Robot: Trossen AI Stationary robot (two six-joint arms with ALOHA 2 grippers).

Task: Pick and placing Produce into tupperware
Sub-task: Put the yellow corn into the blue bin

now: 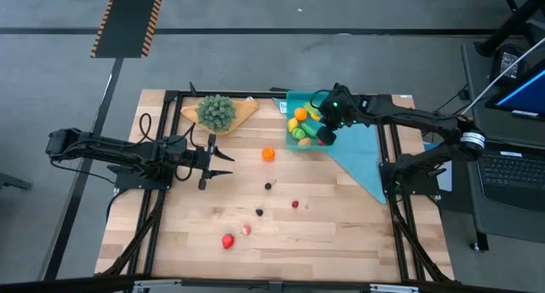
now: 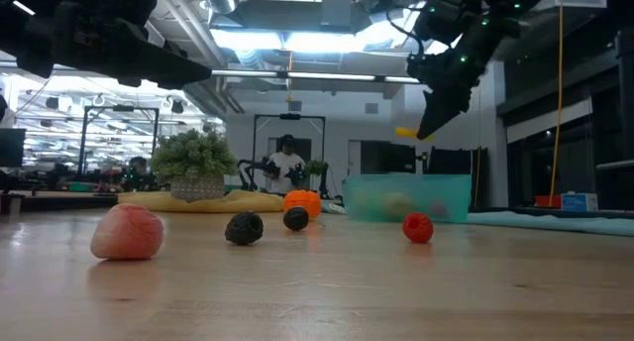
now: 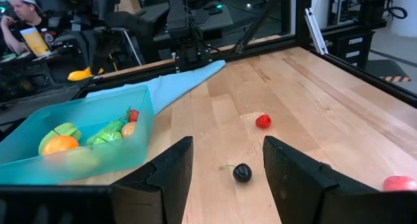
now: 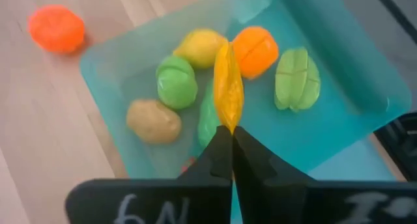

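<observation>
Tupperware (image 1: 300, 99), the teal translucent box with low walls, sits in the upper middle of the high view on the wide end of a light-blue cloth (image 1: 362, 161); low walls make dropping from above easy. Inside lie smooth moulded pieces: a yellow lemon shape (image 4: 199, 47), an orange one (image 4: 255, 50), two green ribbed ones and a tan lump.

The wooden table (image 1: 341, 233) carries the rest of the produce, scattered across the lower middle: an orange (image 1: 268, 154) nearest the box, two dark berries (image 1: 268, 186), a small red one, a pink and a larger red piece (image 1: 227, 241) toward the bottom. A bushy plant (image 1: 216, 111) on its tan cloth stands left of the box.

The right gripper (image 4: 228, 142) hangs above the box, fingers pinched together on a slim yellow piece (image 4: 228, 87), probably held high for release inside. The left gripper (image 3: 228, 165) waits at the table's left, fingers apart and empty, pointed at a loose berry.
</observation>
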